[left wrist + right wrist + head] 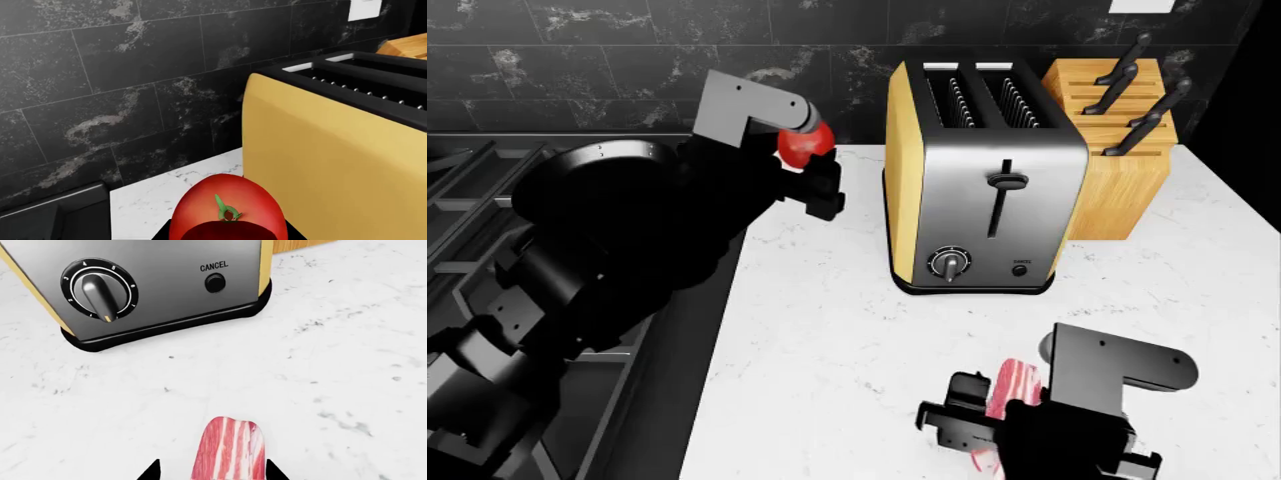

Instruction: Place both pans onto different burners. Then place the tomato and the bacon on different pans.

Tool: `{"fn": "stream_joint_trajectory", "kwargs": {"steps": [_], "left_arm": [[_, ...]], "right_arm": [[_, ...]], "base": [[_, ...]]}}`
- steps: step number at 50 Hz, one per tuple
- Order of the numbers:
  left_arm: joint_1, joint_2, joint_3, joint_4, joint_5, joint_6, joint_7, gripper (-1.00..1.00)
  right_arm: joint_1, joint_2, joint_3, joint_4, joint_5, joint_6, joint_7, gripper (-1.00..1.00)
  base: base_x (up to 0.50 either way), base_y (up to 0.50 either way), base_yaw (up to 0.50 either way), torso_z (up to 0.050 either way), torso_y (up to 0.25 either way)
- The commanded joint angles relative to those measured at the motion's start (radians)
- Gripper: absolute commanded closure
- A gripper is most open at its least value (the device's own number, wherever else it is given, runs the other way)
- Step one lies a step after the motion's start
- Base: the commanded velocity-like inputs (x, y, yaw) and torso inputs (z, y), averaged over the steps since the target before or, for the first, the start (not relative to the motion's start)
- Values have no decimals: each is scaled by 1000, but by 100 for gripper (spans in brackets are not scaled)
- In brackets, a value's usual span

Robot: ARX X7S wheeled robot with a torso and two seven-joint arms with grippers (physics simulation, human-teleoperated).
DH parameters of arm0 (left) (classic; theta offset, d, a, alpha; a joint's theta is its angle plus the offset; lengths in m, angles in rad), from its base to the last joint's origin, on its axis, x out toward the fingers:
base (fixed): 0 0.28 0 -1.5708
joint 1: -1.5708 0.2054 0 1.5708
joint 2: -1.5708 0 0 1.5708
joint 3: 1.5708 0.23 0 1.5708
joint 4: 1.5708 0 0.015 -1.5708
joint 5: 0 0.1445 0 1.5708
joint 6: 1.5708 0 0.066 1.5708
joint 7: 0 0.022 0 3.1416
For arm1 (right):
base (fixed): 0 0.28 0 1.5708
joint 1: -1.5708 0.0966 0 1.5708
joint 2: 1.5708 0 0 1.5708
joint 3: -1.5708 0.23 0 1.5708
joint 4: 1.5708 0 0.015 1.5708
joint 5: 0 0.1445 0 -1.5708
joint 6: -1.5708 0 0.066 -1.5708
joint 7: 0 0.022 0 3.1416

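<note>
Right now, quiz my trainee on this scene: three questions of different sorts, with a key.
1. True or false: the tomato rests on the counter.
2. Which thing sits between the right gripper's fingers: A) a knife, B) the bacon, C) a pan?
3. Fill in: the knife block stands directly beside the ____.

Key
1. False: it is raised, at the left gripper.
2. B.
3. Toaster.
</note>
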Motion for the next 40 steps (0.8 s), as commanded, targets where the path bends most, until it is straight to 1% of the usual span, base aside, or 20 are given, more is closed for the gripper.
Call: {"fn": "stream_joint_trajectory", "kwargs": {"steps": [1,14,20,24,29,32,34,40], "left_arm": [[2,4,-7,-17,-5,16,-4,100],[1,-3,-11,-10,-11,9,-16,100],[1,-5,-12,-6,-13,7,-21,100],[0,-15,-19,22,-22,0,-37,100],[3,-38,-28,86,-36,-12,-71,100],[4,-54,-36,124,-48,-24,-98,100],[1,-63,-41,147,-56,-33,-115,100],[-15,-81,-54,196,-74,-55,-152,100]], "right_arm": [[-41,-20,-35,24,30,-25,-1,100],[-71,-11,28,16,4,38,-1,100],[-68,22,90,14,-24,109,-1,100],[-86,79,213,-3,-48,223,-1,100],[-188,145,437,-37,-88,397,-1,100],[-239,174,545,-57,-110,473,-1,100],[-259,184,589,-66,-120,501,-2,100],[-293,210,661,-90,-157,543,-2,100]], "base": [[0,3,5,0,-11],[3,2,5,0,-3],[0,2,3,0,-3],[0,0,1,0,0],[0,0,0,0,0],[0,0,0,0,0],[0,0,0,0,0],[0,0,0,0,0]]}}
